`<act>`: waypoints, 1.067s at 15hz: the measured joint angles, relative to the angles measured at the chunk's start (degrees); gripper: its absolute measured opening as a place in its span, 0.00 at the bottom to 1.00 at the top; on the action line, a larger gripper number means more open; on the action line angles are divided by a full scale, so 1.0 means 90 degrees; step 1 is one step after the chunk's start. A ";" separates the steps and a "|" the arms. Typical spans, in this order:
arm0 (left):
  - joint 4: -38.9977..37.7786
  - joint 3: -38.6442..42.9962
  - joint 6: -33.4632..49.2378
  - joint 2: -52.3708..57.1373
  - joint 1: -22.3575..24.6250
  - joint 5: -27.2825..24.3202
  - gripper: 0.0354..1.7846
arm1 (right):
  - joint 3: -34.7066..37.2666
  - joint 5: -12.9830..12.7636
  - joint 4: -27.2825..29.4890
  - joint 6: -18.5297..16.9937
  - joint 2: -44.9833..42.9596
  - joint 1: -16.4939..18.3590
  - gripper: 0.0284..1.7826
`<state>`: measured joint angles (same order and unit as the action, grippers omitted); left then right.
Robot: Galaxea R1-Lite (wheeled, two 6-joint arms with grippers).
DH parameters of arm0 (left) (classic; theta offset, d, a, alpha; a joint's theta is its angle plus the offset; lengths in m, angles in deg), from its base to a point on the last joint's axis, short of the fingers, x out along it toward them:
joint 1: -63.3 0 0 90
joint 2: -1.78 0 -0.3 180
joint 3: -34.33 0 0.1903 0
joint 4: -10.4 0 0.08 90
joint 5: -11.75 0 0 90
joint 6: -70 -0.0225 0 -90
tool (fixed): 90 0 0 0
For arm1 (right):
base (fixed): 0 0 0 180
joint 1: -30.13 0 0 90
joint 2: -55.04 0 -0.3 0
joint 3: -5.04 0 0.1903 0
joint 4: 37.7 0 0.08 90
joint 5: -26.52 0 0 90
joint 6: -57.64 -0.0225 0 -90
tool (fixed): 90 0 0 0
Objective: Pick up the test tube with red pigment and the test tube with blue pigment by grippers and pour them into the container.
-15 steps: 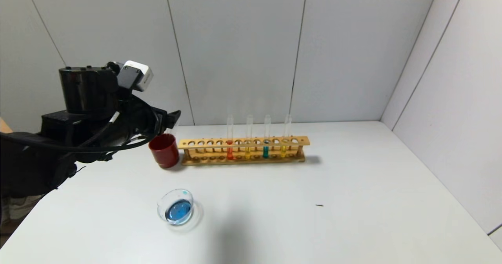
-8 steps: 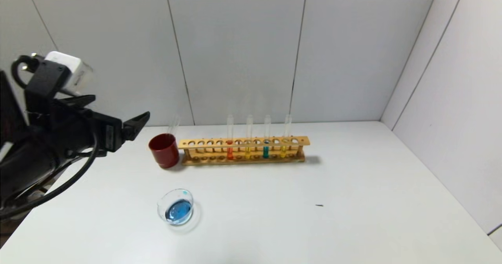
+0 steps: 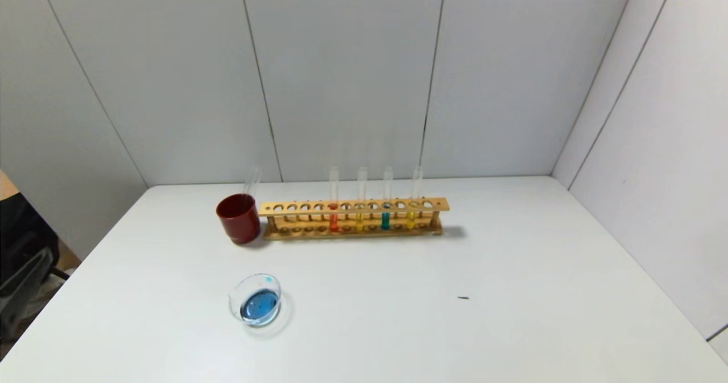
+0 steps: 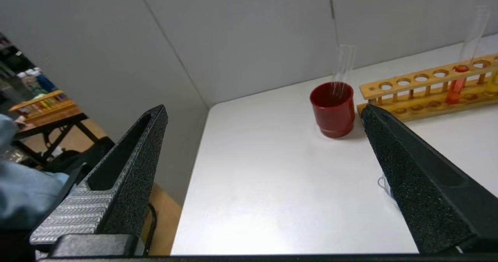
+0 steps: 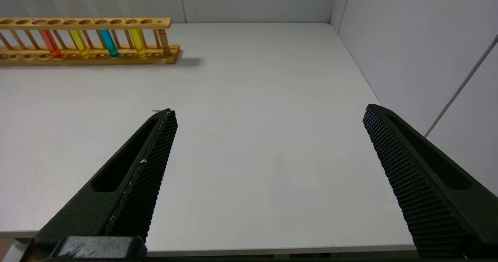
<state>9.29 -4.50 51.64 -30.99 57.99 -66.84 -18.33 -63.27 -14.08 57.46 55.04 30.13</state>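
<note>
1. Four tubes are seen upright in the wooden rack (image 3: 352, 205) at the back of the white tabletop (image 3: 512, 292) in the head view; the test tube with red pigment (image 3: 333, 214) is placed furthest to the left, the test tube with blue pigment (image 3: 386, 212) third, with a yellow tube on either side of it; a dark red cup (image 3: 238, 218) is set touching the rack's left end, and an empty clear tube (image 3: 252, 181) is leaned inside it; the container (image 3: 255, 300), with blue liquid in it, is found nearer the robot, well apart from the rack; neither arm is shown in this view.
2. Seen from the left wrist view, the left tool (image 4: 264, 114) is held with its fingers wide apart and nothing between them, above the tabletop's near left part; the cup (image 4: 332, 104), the empty tube (image 4: 343, 69) and the red-filled tube (image 4: 458, 81) are seen beyond it.
3. Seen from the right wrist view, the right tool (image 5: 268, 112) is likewise spread wide and empty, above the tabletop's near right part; the rack (image 5: 85, 40) is seen far off, the red (image 5: 49, 43) and blue (image 5: 107, 42) tubes seated in it.
</note>
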 joint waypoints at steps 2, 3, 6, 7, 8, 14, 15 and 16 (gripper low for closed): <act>0.0102 0.0527 0.0065 0.1075 0.0202 -0.0062 0.98 | 0.0000 0.0003 0.0003 0.0003 0.0000 0.0000 0.98; 0.0209 0.0738 0.0114 0.1617 0.0310 -0.0184 0.98 | 0.0000 0.0000 0.0000 0.0000 0.0000 0.0000 0.98; 0.1226 0.1127 0.0274 0.2915 0.0503 -0.0801 0.98 | 0.0000 0.0003 0.0003 0.0003 0.0000 0.0000 0.98; 0.1685 0.1338 0.0387 0.3161 0.0534 -0.0959 0.98 | 0.0000 0.0003 0.0003 0.0000 0.0000 0.0000 0.98; 0.1998 0.1525 0.0582 0.3327 0.0557 -0.1097 0.98 | 0.0000 0.0003 0.0000 0.0003 0.0000 0.0000 0.98; 0.2878 0.1690 0.1196 0.3638 0.0573 -0.1467 0.98 | 0.0000 0.0000 0.0003 0.0000 0.0000 0.0000 0.98; 0.2878 0.1693 0.1196 0.3644 0.0573 -0.1478 0.98 | 0.0000 0.0003 0.0003 0.0000 0.0000 0.0000 0.98; 0.2884 0.1693 0.1196 0.3646 0.0570 -0.1512 0.98 | 0.0000 0.0003 0.0003 0.0003 0.0000 0.0000 0.98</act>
<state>35.24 10.74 62.41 1.83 63.12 -80.45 -18.33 -63.24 -14.06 57.48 55.04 30.13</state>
